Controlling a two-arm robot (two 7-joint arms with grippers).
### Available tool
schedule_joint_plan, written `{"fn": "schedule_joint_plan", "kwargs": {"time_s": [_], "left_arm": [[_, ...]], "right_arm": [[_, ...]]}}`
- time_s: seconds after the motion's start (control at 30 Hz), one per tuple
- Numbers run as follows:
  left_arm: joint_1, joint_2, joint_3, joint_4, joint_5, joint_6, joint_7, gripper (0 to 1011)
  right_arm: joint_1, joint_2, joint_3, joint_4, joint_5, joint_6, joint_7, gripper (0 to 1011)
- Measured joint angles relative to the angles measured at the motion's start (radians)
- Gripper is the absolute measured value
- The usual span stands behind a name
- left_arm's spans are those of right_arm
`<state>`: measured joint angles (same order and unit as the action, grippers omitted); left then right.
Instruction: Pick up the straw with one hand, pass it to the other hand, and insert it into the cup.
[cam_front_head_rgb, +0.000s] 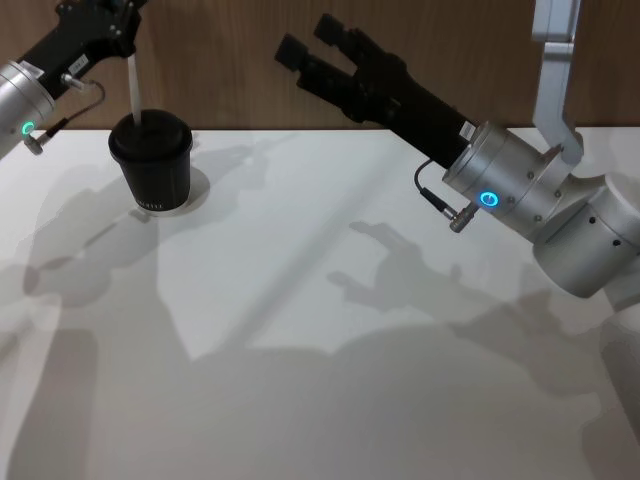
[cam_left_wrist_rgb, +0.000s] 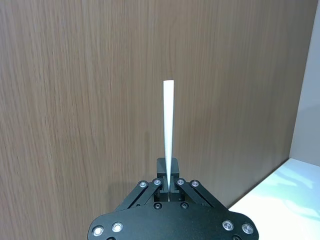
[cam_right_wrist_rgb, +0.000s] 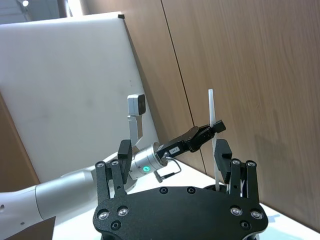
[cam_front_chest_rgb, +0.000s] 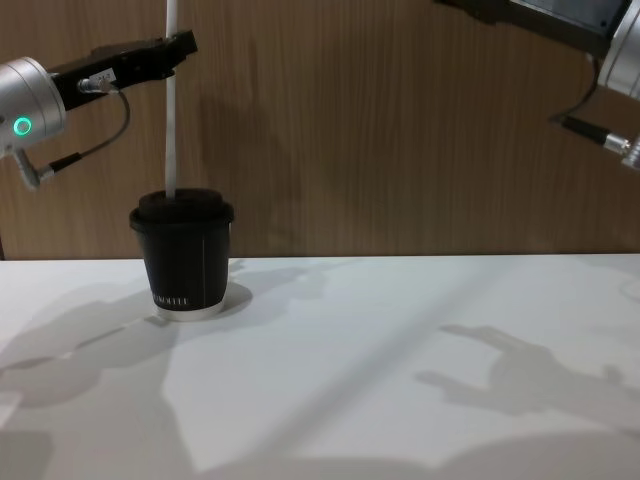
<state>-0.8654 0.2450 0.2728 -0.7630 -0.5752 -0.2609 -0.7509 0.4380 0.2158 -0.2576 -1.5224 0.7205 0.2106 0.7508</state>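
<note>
You have the cup (cam_front_head_rgb: 151, 160) standing upright on the white surface (cam_front_head_rgb: 330, 330) in the upper left of the head view, close to the wooden wall (cam_front_head_rgb: 230, 60) behind it. In the chest view it sits at left of centre, with tiny white lettering near its base. The straw (cam_front_chest_rgb: 171, 100) stands upright with its lower end at the cup's domed lid (cam_front_chest_rgb: 181, 206); you cannot tell how far it goes in.

Your left tool (cam_front_head_rgb: 127, 38) is above the cup at the top left of the head view, its fingers closed on the straw partway up. In the left wrist view the straw runs out from between the pinched fingertips (cam_left_wrist_rgb: 165, 183) against the wood panelling.

Your right tool (cam_front_head_rgb: 310, 45) is raised at upper centre of the head view, well apart from the cup, with its fingers spread and nothing between them. In the right wrist view, the spread fingers (cam_right_wrist_rgb: 222, 156) show in the foreground, with the left tool and the straw beyond them.
</note>
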Motion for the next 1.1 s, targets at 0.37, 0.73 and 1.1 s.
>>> {"fn": "schedule_joint_plan", "kwargs": {"time_s": [0.37,0.73,1.1], "left_arm": [[-0.01,-0.008,-0.006,0.028,0.005,-0.003,-0.011,11],[-0.008,-0.01,-0.007,0.031,0.006,0.008,-0.016,164],[0.014,-0.001,-0.007,-0.012,0.002,0.029,-0.001,513]], "right_arm": [[0.0,0.0,0.0,0.0,0.0,0.0,0.0,1001],[0.0,0.0,0.0,0.0,0.0,0.0,0.0,1001],[0.0,0.0,0.0,0.0,0.0,0.0,0.0,1001]]}}
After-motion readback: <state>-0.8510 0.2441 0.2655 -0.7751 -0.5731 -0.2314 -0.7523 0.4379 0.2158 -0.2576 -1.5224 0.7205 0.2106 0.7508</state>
